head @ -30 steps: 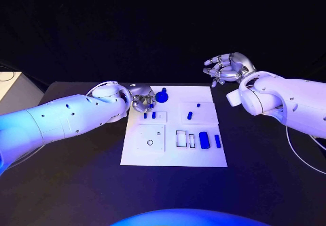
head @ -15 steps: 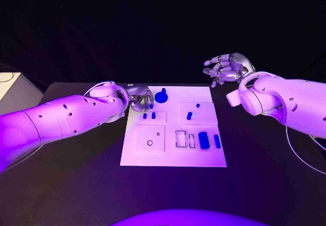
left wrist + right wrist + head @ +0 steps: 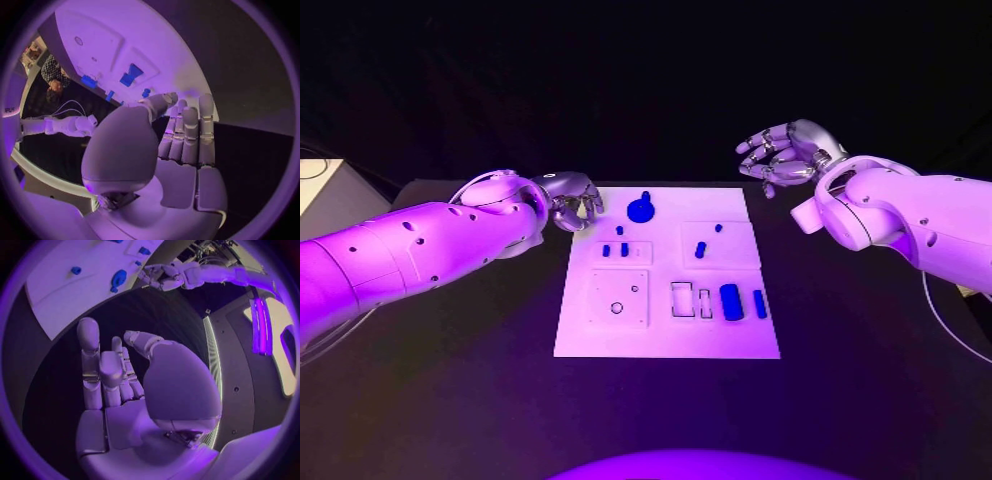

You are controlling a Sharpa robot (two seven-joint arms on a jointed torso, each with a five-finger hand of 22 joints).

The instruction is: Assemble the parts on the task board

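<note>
Black table [image 3: 459,400], bearing at its middle one white task board [image 3: 668,340], rectangular, lying flat and square to the table's near edge, with small blue parts [image 3: 731,301] on the board's face and dark tabletop showing on all sides of it.

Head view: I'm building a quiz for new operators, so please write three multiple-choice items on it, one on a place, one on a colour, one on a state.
1. Where is the left hand?
A. beside the task board's far left corner
B. over the board's near edge
C. under the table

2. What colour are the parts on the board?
A. red
B. blue
C. yellow

3. What does the right hand hold?
A. a part
B. the board
C. nothing

Key: 1 A, it sits just off that corner, by the round part. 2 B, all pieces look blue. 3 C, its fingers are curled above the table, off the board, with nothing in them.
</note>
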